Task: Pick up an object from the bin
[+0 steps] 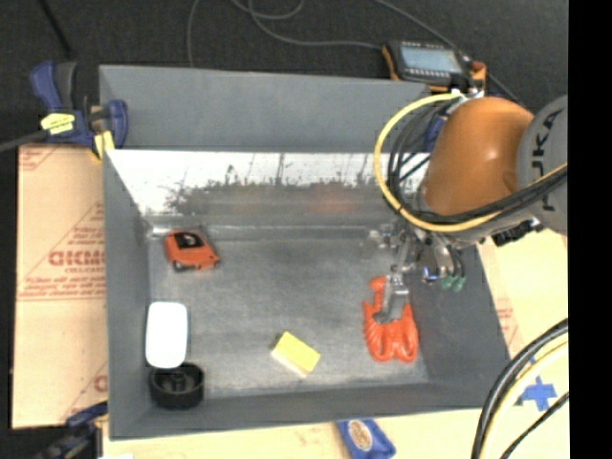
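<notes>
Where the bin (287,266) floor nears its right wall lies a red-orange thing (392,338). It looks glossy and rubbery, with a lumpy, lobed near end and a narrower neck pointing toward the far wall. The jaws stand over that neck, their grey metal overlapping the red. Whether they are wide, narrow or closed on it cannot be told from above.

The wrist hangs nearly straight down under a smooth, rounded orange cover (475,156), ringed by looped yellow and black cables (390,165). The arm (547,175) comes in over the right rim, and the letters "KA" can be read on its grey casing.

A yellow block (295,353) with soft, matte faces lies left of the red-orange thing, near the front wall. Well apart in the front left corner is a smooth white oval thing (166,334), with a black round cap (177,384) just beside it. A small orange toy car with dark windows sits near the back left.
</notes>
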`<state>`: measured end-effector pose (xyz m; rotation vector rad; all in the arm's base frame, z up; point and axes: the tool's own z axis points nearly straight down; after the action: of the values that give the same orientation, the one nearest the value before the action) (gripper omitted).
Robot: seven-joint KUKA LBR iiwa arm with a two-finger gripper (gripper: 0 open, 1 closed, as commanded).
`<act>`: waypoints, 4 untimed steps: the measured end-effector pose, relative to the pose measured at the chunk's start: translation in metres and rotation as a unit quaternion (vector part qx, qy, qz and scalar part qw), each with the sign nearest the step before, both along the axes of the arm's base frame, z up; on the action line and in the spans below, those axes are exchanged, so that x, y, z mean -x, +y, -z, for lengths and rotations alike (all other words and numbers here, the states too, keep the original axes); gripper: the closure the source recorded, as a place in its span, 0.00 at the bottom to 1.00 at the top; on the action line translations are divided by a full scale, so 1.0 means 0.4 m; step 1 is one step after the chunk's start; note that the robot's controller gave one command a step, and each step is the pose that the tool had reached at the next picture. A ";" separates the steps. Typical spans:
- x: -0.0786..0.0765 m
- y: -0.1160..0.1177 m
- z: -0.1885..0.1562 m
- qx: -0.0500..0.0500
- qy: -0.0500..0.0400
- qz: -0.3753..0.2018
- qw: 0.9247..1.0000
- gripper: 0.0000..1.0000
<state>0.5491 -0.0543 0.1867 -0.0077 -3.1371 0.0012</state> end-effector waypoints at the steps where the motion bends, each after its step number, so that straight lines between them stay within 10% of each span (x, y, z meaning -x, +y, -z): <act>1: -0.004 0.000 -0.012 0.000 -0.004 -0.001 1.000 0.00; 2: 0.074 0.159 0.038 0.000 -0.004 0.038 0.999 0.00; 3: 0.098 0.235 0.115 -0.001 -0.003 0.151 0.988 0.00; 4: 0.113 0.233 0.134 0.000 -0.001 0.141 0.990 0.00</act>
<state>0.5038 0.0390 0.1330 -0.4514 -3.1072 0.0007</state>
